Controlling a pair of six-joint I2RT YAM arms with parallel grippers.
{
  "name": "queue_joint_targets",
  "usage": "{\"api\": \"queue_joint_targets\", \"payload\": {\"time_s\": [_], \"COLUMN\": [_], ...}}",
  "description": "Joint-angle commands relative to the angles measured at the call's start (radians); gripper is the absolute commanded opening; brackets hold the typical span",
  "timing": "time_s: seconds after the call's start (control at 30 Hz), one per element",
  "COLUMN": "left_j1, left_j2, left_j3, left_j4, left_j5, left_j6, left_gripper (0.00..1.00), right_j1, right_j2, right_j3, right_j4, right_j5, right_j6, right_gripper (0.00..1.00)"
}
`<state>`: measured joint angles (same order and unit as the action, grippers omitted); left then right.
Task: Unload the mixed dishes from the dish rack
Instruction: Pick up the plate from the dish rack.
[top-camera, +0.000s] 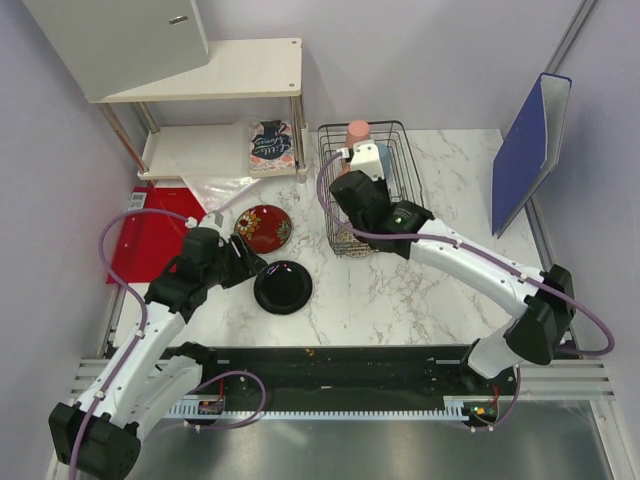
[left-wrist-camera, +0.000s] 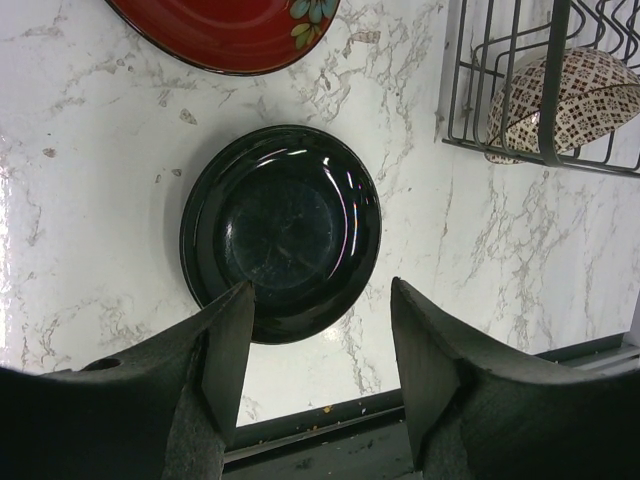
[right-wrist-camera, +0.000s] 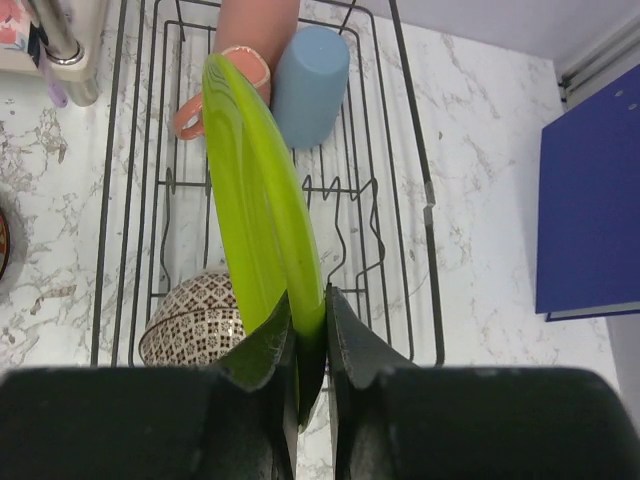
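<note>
1. Top view: dish rack (top-camera: 408, 170) upper centre, R arm (top-camera: 470, 255) reaching over it. Pink cup (top-camera: 357, 131) at rack's far end. Dark red plate (top-camera: 264, 228) & black plate (top-camera: 283, 287) out on worktop (top-camera: 400, 300), centre-left.
2. L wrist view: L jaws open, empty, above black plate's near rim. Risk: a low sweep could shove the plate.
3. R wrist view: R jaws clamped on lower edge of lime-green plate (right-wrist-camera: 262, 200), upright over rack; can't tell if seated in a slot. Bowl (right-wrist-camera: 195, 320) lower left, light-blue cup (right-wrist-camera: 310, 72) by its top. Risk: thin edge grip, so plate may pivot or slip; a tilted lift could snag rack or knock cup.

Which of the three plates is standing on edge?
The green plate, upright over the rack with the right gripper pinching its rim. The black plate and red plate lie flat on the table.
</note>
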<state>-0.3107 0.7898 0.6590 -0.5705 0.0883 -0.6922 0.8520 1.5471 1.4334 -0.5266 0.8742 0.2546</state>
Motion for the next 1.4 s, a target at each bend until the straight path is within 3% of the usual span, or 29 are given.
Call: {"api": "queue_joint_targets", "payload": {"time_s": [0.0,0.03,0.13,0.17,0.27,0.33,0.5,0.63,0.73,0.93,1.23,1.33,1.37], "left_j1": [-0.002,-0.002,-0.002,-0.004,-0.001,-0.001,-0.001,-0.001,-0.002,-0.002,-0.002,-0.002,-0.002], "left_j2": [0.005,0.003,-0.012,-0.03,-0.087,-0.119,-0.178,-0.179,-0.19,-0.205,-0.195,-0.189,-0.187], "left_j3": [0.033,0.037,0.044,0.039,0.018,-0.01,-0.053,-0.105,-0.128,-0.168,-0.217,-0.22,-0.22], "left_j4": [0.035,0.035,0.044,0.056,0.132,0.217,0.337,0.444,0.494,0.531,0.558,0.558,0.56], "left_j5": [0.004,0.002,0.004,0.027,0.103,0.166,0.315,0.437,0.453,0.47,0.502,0.519,0.522], "left_j6": [0.022,0.023,0.025,0.022,0.005,-0.004,-0.053,-0.069,-0.082,-0.076,-0.076,-0.078,-0.078], "left_gripper": [0.63,0.63,0.63,0.64,0.69,0.72,0.93,0.95,0.95,0.91,0.73,0.65,0.53], "right_j1": [0.065,0.076,0.075,0.05,-0.002,-0.007,-0.008,-0.008,-0.008,-0.001,0.018,0.019,0.021], "right_j2": [-0.091,-0.108,-0.238,-0.284,-0.485,-0.513,-0.567,-0.573,-0.559,-0.516,-0.447,-0.44,-0.438], "right_j3": [0.006,-0.007,-0.115,-0.161,-0.377,-0.418,-0.542,-0.64,-0.708,-0.769,-0.745,-0.743,-0.745], "right_j4": [-0.052,-0.052,0.045,0.097,0.296,0.355,0.469,0.602,0.683,0.804,0.866,0.872,0.87], "right_j5": [0.163,0.172,-0.023,-0.213,-0.555,-0.635,-0.817,-0.973,-1.023,-1.078,-1.129,-1.136,-1.133], "right_j6": [-0.031,-0.028,0.044,0.081,0.197,0.236,0.353,0.512,0.587,0.66,0.687,0.692,0.692], "right_gripper": [0.0,0.0,0.0,0.0,0.0,0.0,0.0,0.0,0.0,0.0,0.0,0.0,0.0]}}
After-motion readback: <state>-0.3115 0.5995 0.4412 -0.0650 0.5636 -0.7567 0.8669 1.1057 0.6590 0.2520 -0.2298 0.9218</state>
